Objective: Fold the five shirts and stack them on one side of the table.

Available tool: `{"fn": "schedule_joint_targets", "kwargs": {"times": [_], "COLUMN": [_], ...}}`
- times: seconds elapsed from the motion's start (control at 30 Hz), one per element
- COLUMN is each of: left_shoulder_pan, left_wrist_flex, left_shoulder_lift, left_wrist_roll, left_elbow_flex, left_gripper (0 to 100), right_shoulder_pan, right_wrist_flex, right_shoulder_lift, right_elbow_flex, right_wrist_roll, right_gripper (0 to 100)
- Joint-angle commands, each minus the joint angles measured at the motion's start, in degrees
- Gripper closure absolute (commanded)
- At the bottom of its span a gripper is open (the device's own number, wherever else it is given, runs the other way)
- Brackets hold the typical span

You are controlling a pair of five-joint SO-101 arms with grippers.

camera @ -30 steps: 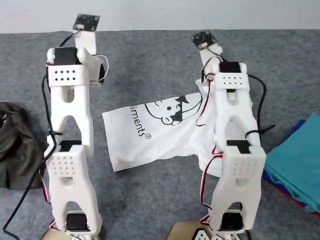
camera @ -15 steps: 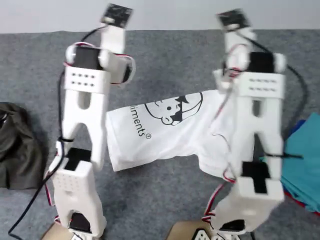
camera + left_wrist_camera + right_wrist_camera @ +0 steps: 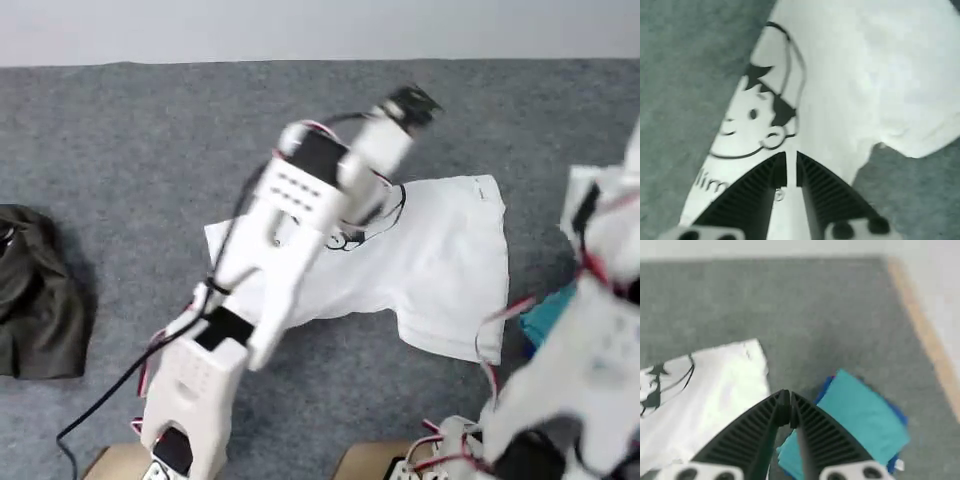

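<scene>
A white shirt (image 3: pixel 440 260) with a black cartoon print lies spread, partly rumpled, on the grey carpeted table. My left arm (image 3: pixel 300 190) leans across its printed part. In the left wrist view, my left gripper (image 3: pixel 790 156) hangs slightly open and empty just above the white shirt (image 3: pixel 865 75), beside the cartoon face (image 3: pixel 760 120). My right arm (image 3: pixel 600 330) is at the table's right side. My right gripper (image 3: pixel 786 396) is shut and empty above bare carpet, between the white shirt (image 3: pixel 715 390) and a folded teal shirt (image 3: pixel 860 420).
A dark crumpled garment (image 3: pixel 35 290) lies at the table's left edge. The folded teal shirt tops a stack with blue cloth under it, and a bit of the teal shirt (image 3: pixel 545 315) shows behind my right arm. A beige strip (image 3: pixel 920 325) borders the carpet on the right.
My left arm has swung rightward over the white shirt. My right arm has swung off the shirt toward the right edge, uncovering the shirt's right half. The shirt itself has hardly shifted.
</scene>
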Motion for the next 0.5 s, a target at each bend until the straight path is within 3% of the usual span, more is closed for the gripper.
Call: {"fn": "schedule_joint_targets", "kwargs": {"times": [0.0,0.27,0.47], "left_shoulder_pan": [7.0,18.3,22.4], "left_wrist_flex": [0.2,-2.6,-1.4], "left_shoulder_lift": [0.4,8.0,15.0], "left_wrist_roll": [-0.6,-2.5,-4.0], "left_elbow_flex": [-1.5,-6.1,-10.3], "left_gripper": [95,92,86], "right_shoulder_pan": [0.8,0.8,0.8], "right_wrist_flex": [2.4,2.4,2.4], "right_shoulder_lift": [-7.6,-16.6,-24.1], "right_elbow_flex": [-2.8,4.0,12.1], "right_wrist_roll": [-0.2,-0.4,-0.4], "right_gripper": [98.6,98.7,98.7]}}
